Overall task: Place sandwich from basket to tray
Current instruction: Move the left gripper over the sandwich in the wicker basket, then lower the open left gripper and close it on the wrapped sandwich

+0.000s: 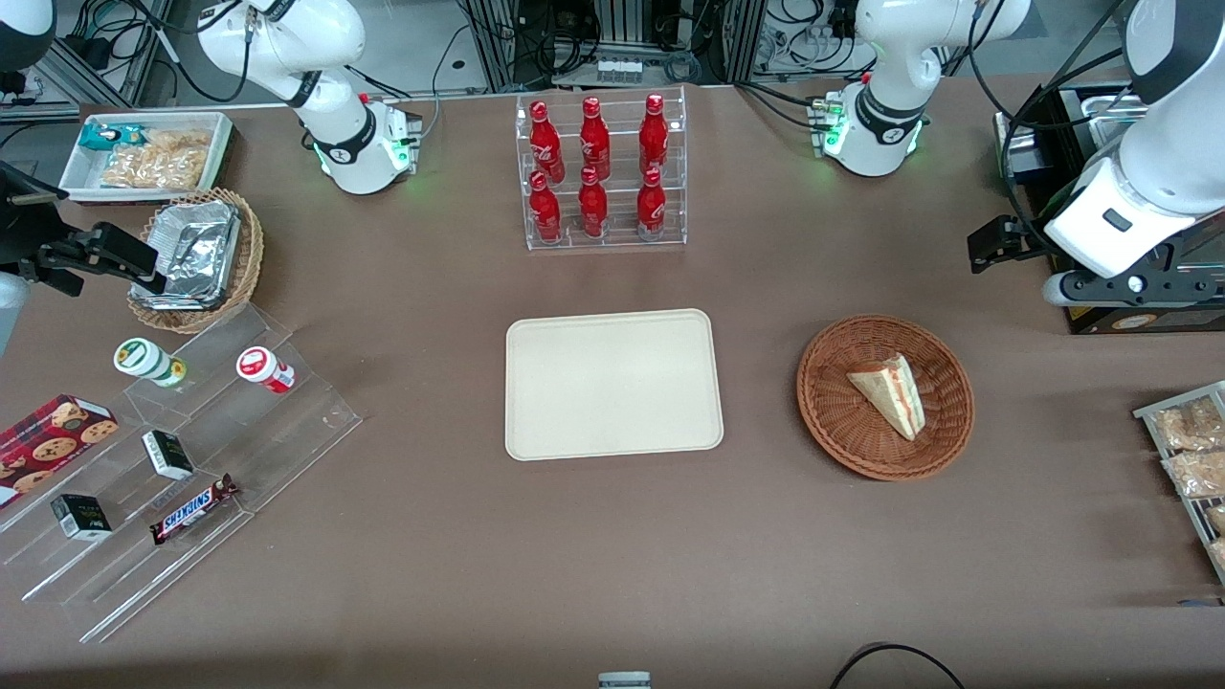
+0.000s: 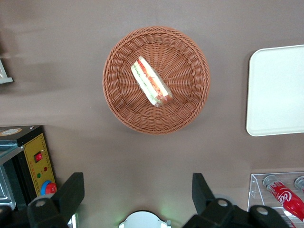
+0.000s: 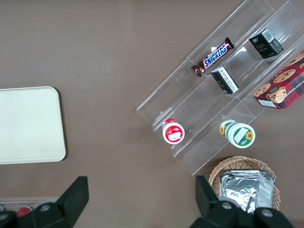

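Stands at the very start, with nothing carried over yet. Shows the sandwich (image 1: 890, 394) lying inside the basket (image 1: 885, 469), near its middle, untouched. Puts that basket at three o'clock from the tray (image 1: 612, 383) in the front view, apart from it, with bare table between. Leaves the tray with nothing on it.

Has the gripper (image 2: 137, 190) hanging high over the table, at roughly two o'clock from the basket in the front view, fingers (image 2: 71, 190) spread wide and holding nothing. Judging by this, leaves the whole job to do: coming down over the basket, closing on the sandwich, lifting it clear of the rim, crossing toward nine o'clock and setting it down on the tray.

As for the sandwich: a small triangular wedge of pale bread, standing on its edge, with red, orange and green filling layers along the cut side. In the front view turns that cut side upward and its narrow tip toward five o'clock. Looks soft, so probably calls for a gentle squeeze across the bread faces.
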Controlling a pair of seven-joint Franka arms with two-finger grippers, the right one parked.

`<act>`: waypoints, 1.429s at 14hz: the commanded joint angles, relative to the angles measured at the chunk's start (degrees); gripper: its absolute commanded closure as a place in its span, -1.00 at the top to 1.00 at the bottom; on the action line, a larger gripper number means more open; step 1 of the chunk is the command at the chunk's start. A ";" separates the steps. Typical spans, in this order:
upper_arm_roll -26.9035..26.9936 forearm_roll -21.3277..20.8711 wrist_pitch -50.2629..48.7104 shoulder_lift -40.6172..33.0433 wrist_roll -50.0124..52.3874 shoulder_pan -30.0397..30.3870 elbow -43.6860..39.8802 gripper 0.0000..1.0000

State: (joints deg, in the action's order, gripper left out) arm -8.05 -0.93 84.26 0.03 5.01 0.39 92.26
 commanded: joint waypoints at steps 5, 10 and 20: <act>0.14 0.05 1.07 0.15 -1.32 0.14 4.49 1.00; 0.40 -0.13 14.40 -0.55 -1.32 0.75 18.54 1.00; 0.49 -0.21 43.08 1.20 10.15 1.55 37.29 1.00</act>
State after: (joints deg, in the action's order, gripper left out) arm -6.99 -0.94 125.15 1.24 9.12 1.41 128.54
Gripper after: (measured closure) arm 0.000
